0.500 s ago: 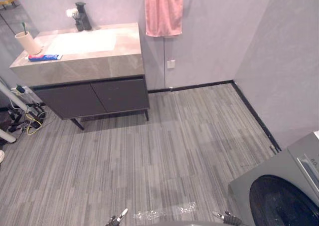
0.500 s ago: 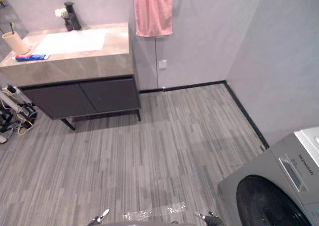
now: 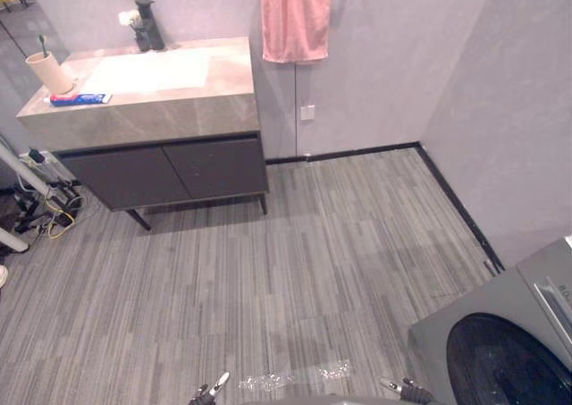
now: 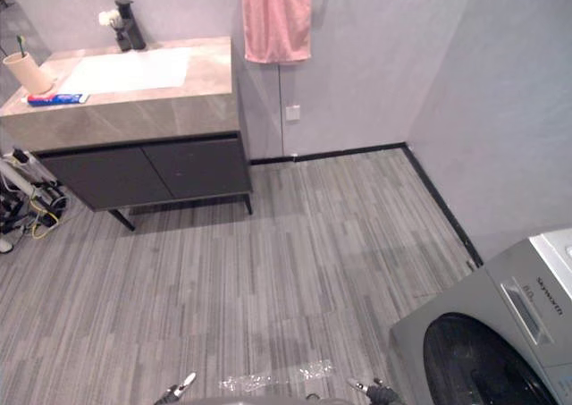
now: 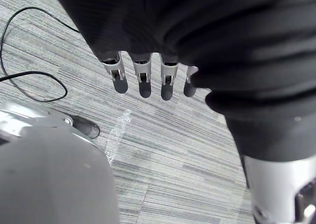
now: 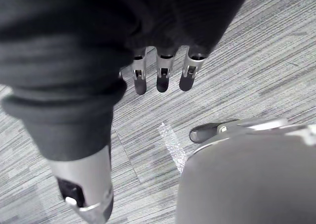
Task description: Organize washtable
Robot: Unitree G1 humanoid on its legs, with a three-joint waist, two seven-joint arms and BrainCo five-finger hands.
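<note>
The washtable stands far off at the upper left, a stone top with a white basin over a dark cabinet. At its left end a beige cup holds a toothbrush, and a blue toothpaste tube lies in front of the cup. A black faucet rises at the back of the basin. My left hand hangs over the floor with straight fingers and holds nothing. My right hand hangs the same way, open and empty.
A pink towel hangs on the wall right of the washtable. A grey washing machine stands at the lower right. Cables and white tubes lie on the floor left of the cabinet. Striped grey floor stretches between me and the washtable.
The whole picture has shifted slightly, so the camera moved. Nothing on the washtable has moved.
</note>
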